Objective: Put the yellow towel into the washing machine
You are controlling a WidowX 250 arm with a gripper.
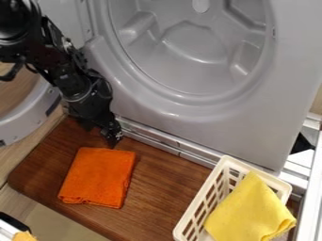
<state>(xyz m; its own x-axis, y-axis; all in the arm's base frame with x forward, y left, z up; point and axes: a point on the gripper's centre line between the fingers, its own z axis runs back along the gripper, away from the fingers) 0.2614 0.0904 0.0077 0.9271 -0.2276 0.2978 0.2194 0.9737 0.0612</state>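
An orange cloth (98, 177) lies beside the claw (112, 137), open or closed I cannot tell; a basket (200, 197) holds the yellow towel (249, 212).

From my end of the feed, I can't read any text, label, brand, number or sign.

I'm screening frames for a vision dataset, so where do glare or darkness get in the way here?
Camera view: pale glints on the washing machine, mostly along its door opening's curved rim and inside; the black gripper is so dark that its details are hard to make out; the orange towel and yellow towel look matte, without glare.
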